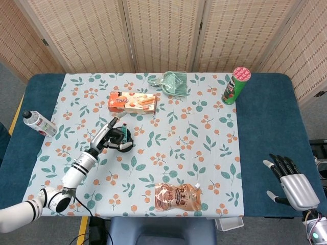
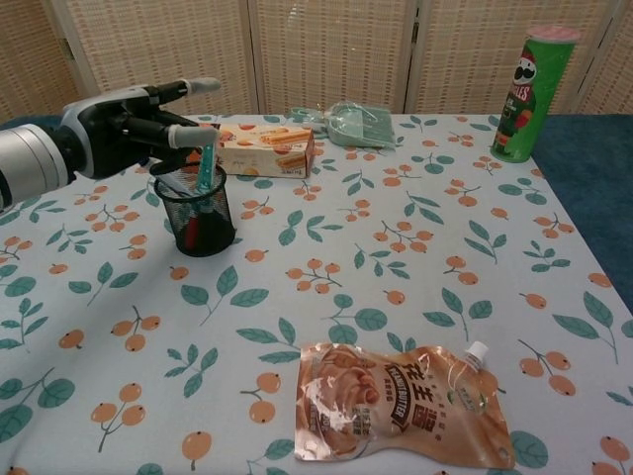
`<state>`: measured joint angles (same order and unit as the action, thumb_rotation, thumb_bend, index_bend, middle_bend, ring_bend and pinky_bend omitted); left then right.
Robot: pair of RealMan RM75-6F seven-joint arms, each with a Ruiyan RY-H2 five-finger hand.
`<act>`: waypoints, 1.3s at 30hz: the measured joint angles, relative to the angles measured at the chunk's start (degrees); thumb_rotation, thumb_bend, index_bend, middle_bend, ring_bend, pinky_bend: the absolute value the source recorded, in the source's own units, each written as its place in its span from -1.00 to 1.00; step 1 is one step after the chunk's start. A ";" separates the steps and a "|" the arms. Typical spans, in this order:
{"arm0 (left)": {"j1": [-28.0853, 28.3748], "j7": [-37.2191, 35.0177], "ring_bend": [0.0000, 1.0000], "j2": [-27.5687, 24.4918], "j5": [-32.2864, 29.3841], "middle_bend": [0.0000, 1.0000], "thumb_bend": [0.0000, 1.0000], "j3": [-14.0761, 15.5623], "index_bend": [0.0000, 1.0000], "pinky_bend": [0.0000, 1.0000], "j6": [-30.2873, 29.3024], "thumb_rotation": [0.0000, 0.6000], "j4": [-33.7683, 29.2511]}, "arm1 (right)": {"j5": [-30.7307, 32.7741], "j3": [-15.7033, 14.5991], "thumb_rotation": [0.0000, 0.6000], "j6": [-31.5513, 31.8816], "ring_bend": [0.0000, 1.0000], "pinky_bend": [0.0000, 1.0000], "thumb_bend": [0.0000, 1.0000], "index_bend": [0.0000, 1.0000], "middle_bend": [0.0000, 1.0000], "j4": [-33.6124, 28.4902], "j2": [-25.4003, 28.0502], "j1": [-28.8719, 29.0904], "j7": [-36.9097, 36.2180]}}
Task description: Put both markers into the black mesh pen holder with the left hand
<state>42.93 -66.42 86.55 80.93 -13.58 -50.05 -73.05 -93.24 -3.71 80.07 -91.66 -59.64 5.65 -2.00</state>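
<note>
Markers [image 2: 204, 176] stand in the black mesh pen holder [image 2: 201, 213], at nine o'clock on the surface [image 2: 396, 247]; left hand [image 2: 129, 129] above, fingers spread, empty; task looks done.

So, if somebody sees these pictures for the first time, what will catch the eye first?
Probably the left hand, its fingers spread over the black mesh holder on the left of the table, where a teal marker stands inside. Next, the tall green chips can at the far right corner, and the shiny snack pouch lying at the near edge.
</note>
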 measured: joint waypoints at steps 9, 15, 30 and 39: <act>-2.14 9.19 -0.15 -6.53 3.83 0.04 -0.67 1.95 -1.00 0.58 -5.19 1.00 -4.50 | -0.64 -0.18 1.00 0.77 -1.00 -0.95 -0.58 -0.76 -1.00 0.33 0.33 -0.38 -0.90; -8.56 32.63 -0.56 -16.84 5.15 -0.44 -0.67 4.11 -1.00 -0.05 -13.71 1.00 -11.28 | -0.24 0.05 1.00 0.89 -1.00 -0.95 -0.58 -0.76 -1.00 0.26 0.28 -0.54 -0.47; -41.38 84.89 -1.00 -23.32 6.68 -1.00 -0.67 13.69 -1.00 -0.54 -51.88 1.00 -10.76 | 8.24 3.31 1.00 0.16 -1.00 -0.95 -0.58 -0.76 -0.97 -1.18 -3.44 -1.07 10.95; -47.21 74.76 -1.00 -13.45 9.40 -1.00 -0.67 16.17 -1.00 -0.63 -57.22 1.00 3.42 | 16.97 6.98 1.00 1.99 -1.00 -0.95 -0.58 -0.76 -0.92 -2.85 -5.38 -3.09 15.76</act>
<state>-4.28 8.34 73.09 90.33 2.59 -107.27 -69.63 -76.27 3.28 82.06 -94.50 -65.02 2.56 13.76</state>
